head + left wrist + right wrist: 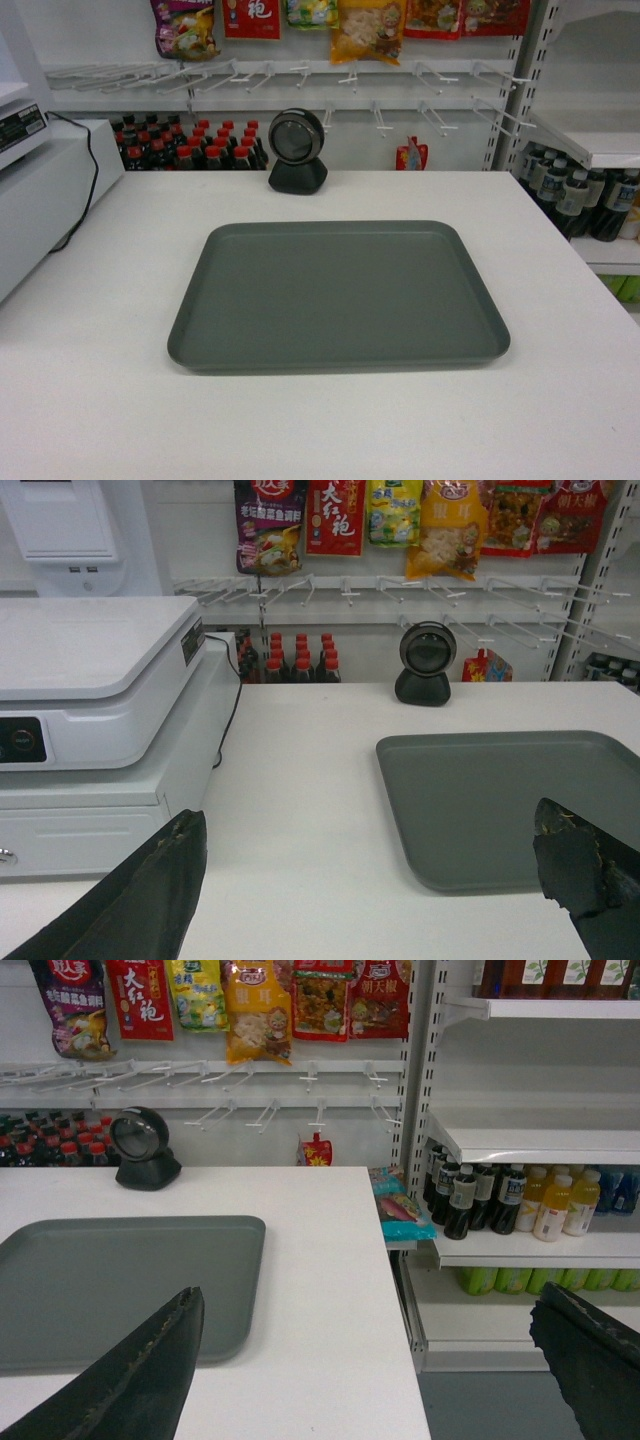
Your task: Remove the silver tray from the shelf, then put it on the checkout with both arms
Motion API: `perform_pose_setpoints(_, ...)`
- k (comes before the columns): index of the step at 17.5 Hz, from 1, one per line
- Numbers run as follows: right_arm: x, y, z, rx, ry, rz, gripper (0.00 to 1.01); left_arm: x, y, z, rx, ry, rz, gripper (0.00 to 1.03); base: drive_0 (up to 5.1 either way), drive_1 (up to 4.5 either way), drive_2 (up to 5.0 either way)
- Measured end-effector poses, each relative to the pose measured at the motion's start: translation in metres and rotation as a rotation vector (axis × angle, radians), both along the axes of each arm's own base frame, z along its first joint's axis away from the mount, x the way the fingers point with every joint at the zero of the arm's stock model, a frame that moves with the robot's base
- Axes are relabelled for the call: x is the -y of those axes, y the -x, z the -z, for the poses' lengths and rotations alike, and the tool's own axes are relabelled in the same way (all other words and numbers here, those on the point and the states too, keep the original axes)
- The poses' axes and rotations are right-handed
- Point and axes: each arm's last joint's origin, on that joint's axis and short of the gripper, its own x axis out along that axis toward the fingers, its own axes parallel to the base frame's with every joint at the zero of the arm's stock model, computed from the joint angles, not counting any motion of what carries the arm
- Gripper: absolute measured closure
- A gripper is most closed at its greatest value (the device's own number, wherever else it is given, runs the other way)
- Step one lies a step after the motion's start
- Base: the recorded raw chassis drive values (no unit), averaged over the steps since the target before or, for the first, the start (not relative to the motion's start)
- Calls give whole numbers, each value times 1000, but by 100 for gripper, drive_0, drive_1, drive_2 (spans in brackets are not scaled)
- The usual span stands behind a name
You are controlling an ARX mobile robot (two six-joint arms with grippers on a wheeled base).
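Two grippers show only in their own wrist views, and neither appears in the head view. The left gripper (370,880) has its black fingers (150,895) spread wide apart and holds nothing; the right-hand finger is cut off by the picture's edge, and whether it hangs above the tray's near corner or only crosses it in view cannot be told. The right gripper (365,1365) is likewise spread wide and empty, one finger over the tray's corner in the picture, the other out past the counter edge before the shelf (540,1145).

The silver tray (340,295) lies flat on the checkout (90,400), near its middle, nothing on it. Beyond it stands a round black scanner (297,150), apart from the tray. A white till (90,690) stands at the left, cropped in both views that show it. Bottles (480,1200) on the lower shelf board are partly hidden by the board above; their labels are too small to read.
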Motion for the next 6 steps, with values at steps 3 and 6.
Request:
perform_pose_setpoints(3,0,0,0,0,0,0,3,0,0,0,0,0,0,5,0,0,0)
perform_pose_setpoints(6,0,0,0,0,0,0,3,0,0,0,0,0,0,5,0,0,0)
